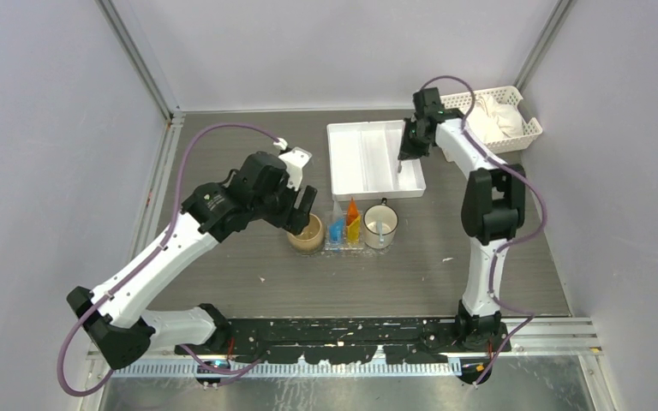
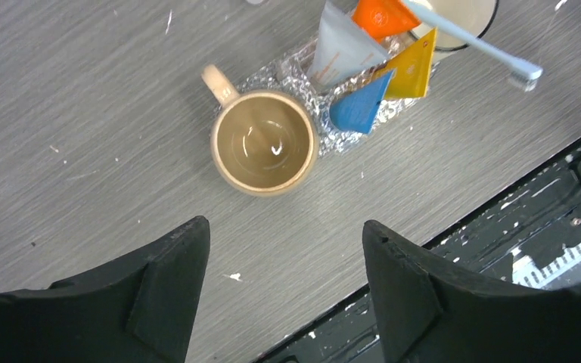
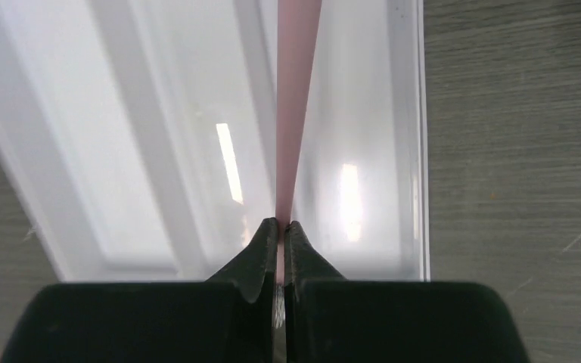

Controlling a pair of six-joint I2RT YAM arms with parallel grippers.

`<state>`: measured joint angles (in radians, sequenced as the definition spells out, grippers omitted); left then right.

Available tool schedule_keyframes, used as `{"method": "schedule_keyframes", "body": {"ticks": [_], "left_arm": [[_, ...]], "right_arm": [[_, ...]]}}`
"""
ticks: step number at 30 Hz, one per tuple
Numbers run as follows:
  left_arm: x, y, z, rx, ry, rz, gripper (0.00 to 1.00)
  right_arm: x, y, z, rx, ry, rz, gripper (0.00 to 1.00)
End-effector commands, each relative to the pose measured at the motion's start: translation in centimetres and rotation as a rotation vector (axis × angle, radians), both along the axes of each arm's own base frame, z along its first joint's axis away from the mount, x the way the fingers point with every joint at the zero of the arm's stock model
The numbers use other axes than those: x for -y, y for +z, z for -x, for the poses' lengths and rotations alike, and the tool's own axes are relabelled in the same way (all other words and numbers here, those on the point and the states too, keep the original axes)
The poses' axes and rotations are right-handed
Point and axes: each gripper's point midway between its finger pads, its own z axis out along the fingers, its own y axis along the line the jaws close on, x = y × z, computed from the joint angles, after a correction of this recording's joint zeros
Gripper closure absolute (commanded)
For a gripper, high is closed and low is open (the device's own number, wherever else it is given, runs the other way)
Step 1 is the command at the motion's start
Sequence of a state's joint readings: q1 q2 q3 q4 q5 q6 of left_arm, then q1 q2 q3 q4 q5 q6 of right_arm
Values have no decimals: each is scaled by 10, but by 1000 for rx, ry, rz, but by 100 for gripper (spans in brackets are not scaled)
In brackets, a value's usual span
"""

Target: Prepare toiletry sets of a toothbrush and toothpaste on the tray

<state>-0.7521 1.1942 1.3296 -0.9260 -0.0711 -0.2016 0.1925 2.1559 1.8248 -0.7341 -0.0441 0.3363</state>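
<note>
Inspector: Count, please.

Clerk: Two mugs: tan mug (image 2: 265,144), white mug (image 1: 391,224). Two toothbrushes, one toothbrush (image 2: 476,41) in the white mug. At least three toothpaste tubes (image 2: 359,106) — blue, yellow, orange — on the clear tray (image 2: 302,83) between the mugs.

Inspector: Claws?

Clerk: Left claw (image 2: 284,227) spread, empty, above the tan mug. Right claw (image 3: 281,227) clamped on the pink toothbrush (image 3: 295,91) over the white divided tray (image 3: 159,151).

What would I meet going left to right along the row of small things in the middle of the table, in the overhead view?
Tan mug → blue toothpaste tube → orange toothpaste tube → white mug.
</note>
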Motion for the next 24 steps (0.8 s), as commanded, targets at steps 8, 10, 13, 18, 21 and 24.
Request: {"method": "schedule_keyframes", "body": {"ticks": [8, 10, 13, 18, 21, 24], "left_arm": [[18, 88, -1, 225, -15, 328, 24], [27, 98, 8, 212, -50, 410, 25], [40, 104, 16, 169, -82, 497, 27], [52, 101, 26, 89, -98, 573, 34], [51, 97, 28, 66, -76, 584, 34], [49, 89, 27, 43, -48, 577, 35]], "right_arm": [[-80, 170, 94, 224, 216, -458, 99], [-102, 175, 125, 204, 285, -546, 99], [-136, 188, 164, 178, 365, -711, 99], [-178, 199, 212, 148, 499, -775, 99], [-185, 208, 221, 157, 514, -794, 99], [-191, 212, 227, 156, 533, -802, 99]]}}
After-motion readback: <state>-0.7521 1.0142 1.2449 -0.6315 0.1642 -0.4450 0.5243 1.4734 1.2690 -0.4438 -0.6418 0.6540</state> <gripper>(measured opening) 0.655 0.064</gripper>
